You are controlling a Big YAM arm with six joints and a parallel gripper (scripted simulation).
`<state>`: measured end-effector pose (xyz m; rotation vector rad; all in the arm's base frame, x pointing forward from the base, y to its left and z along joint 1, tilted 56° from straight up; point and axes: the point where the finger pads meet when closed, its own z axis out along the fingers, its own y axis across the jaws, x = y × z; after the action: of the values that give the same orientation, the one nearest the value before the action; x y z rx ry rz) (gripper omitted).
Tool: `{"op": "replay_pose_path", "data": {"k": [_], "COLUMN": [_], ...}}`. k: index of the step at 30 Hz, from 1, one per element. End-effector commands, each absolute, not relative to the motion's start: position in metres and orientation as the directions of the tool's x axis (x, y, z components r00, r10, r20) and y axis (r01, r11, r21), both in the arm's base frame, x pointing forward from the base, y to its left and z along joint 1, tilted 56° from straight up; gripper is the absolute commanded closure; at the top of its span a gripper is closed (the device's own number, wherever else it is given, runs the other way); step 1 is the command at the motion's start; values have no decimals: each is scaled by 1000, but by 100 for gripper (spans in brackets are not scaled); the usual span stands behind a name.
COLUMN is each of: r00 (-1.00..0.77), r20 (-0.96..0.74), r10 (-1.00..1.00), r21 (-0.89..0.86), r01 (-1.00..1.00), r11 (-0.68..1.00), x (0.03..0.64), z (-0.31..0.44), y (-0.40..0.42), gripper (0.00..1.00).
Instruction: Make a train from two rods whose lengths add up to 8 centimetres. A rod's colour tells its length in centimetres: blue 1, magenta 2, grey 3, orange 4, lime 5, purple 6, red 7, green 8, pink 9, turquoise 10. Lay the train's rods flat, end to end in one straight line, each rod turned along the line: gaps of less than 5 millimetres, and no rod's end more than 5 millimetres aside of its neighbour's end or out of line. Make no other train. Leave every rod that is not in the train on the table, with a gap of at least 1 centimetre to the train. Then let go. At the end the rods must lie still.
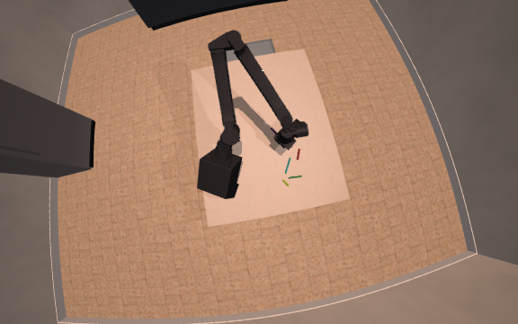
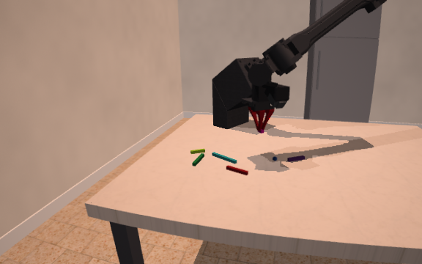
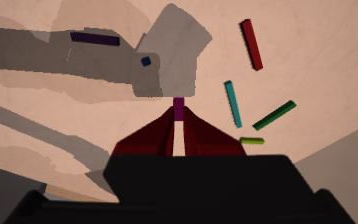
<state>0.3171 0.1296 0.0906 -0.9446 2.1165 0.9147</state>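
Top view: across the table [image 1: 245,202] [image 2: 160,191] [image 3: 320,75], the arm [image 1: 224,90] [image 2: 317,27] is folded into a sharp elbow near twelve o'clock, its forelink brought down toward five. In the exterior view the claw [image 1: 288,144] [image 2: 261,129] [image 3: 178,111] is pointed almost straight down and held above the tabletop, its red fingers pinched on the magenta rod. In the wrist view the purple rod [image 1: 273,130] [image 2: 296,158] [image 3: 95,39] is seen lying flat between ten and eleven o'clock from the fingertips, well apart from them, its long axis run from just past nine to just past three. The magenta rod [image 2: 261,131] [image 3: 178,110] is gripped with its visible length set from twelve to six, so roughly a quarter turn is judged to be needed before the two can be laid in line. The blue rod [image 2: 275,158] [image 3: 146,61] is found near eleven o'clock from the claw, off the purple rod's three o'clock end; if the magenta rod is set down at that end, the required clearance could be lost, so the nine o'clock end is judged safer.
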Motion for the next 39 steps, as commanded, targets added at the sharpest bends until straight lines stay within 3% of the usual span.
{"op": "replay_pose_path", "data": {"k": [1, 39], "r00": [-485, -484], "r20": [-785, -780], "r10": [-385, -397], "r21": [274, 281], "r01": [-830, -837], "r11": [486, 469], "x": [315, 326], "z": [76, 40], "y": [116, 169], "gripper": [96, 96]}}
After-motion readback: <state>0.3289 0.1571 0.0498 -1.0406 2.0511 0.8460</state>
